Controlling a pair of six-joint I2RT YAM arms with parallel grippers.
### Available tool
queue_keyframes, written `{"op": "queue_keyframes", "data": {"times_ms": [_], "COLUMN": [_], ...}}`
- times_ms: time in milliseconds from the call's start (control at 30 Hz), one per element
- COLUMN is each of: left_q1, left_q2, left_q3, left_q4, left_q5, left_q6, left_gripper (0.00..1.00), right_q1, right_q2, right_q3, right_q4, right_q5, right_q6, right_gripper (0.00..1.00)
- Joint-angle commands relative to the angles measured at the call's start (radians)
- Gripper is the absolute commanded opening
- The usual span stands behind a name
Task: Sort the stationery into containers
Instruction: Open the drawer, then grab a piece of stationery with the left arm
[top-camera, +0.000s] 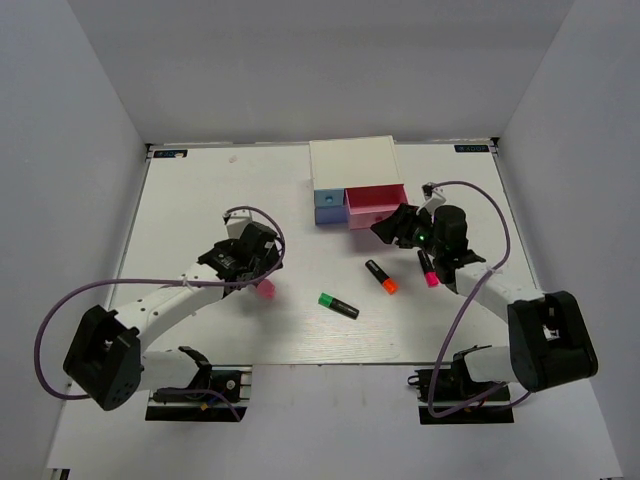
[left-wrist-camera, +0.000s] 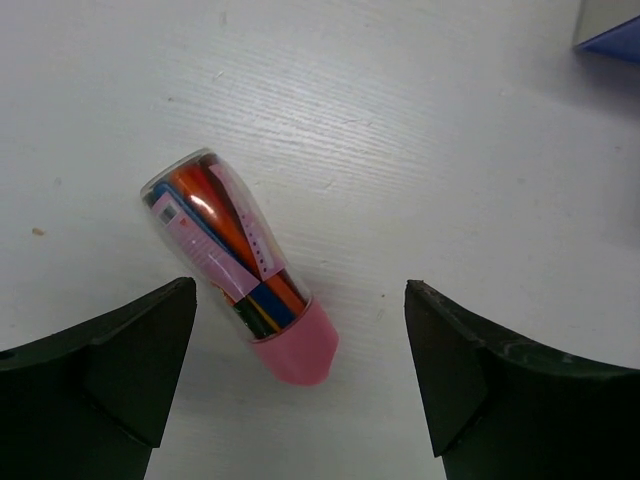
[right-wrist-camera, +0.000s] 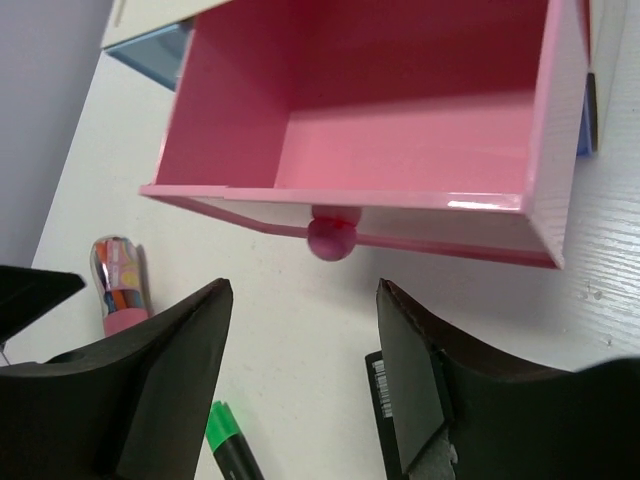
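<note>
Left jaws, wide open and empty, straddle the slanted pink-capped tube (left-wrist-camera: 235, 265): square up across it before closing. Right jaws, open, empty, face the pink drawer (right-wrist-camera: 400, 140).

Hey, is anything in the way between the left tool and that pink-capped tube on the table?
Nothing visible. The pink-capped tube lies alone on the table, framed by the left tool's open fingers.

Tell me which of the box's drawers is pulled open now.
The pink drawer: it's slid out with its inside showing, while the light blue drawer beside it is shut.
</note>
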Motion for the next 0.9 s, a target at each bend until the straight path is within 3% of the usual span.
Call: {"op": "queue_keyframes", "data": {"times_ms": [0, 100, 367, 667, 833, 867], "left_q1": [0.003, 0.003, 0.003, 0.003, 0.003, 0.003], "left_q2": [0.016, 0.042, 0.085, 0.217, 0.243, 0.243], "left_q3": [0.044, 0.044, 0.015, 0.035, 0.035, 0.035], "left_q4": [-0.091, -0.137, -0.145, -0.136, -0.127, -0.127], "left_q5": [-0.054, -0.055, -0.044, -0.071, -0.081, -0.081], "left_q6": [-0.083, -0.152, -0.34, -0.396, -0.405, -0.414], "left_gripper": [0.92, 0.88, 0.88, 0.82, 0.69, 0.59], "right_q1": [-0.004, -0.007, -0.013, -0.034, -0.057, -0.06], "right_q2": [-0.06, -0.109, -0.154, -0.282, -0.416, -0.431], "right_q3": [-0.003, -0.004, 0.002, 0.044, 0.03, 0.027], "right_q4": [-0.045, -0.083, -0.12, -0.284, -0.316, -0.316], "right_q5": [-0.027, -0.037, -0.099, -0.191, -0.222, -0.224], "right_q6": [-0.052, -0.074, -0.084, -0.11, -0.12, -0.121], "right_gripper": [0.66, 0.68, 0.69, 0.7, 0.7, 0.7]}}
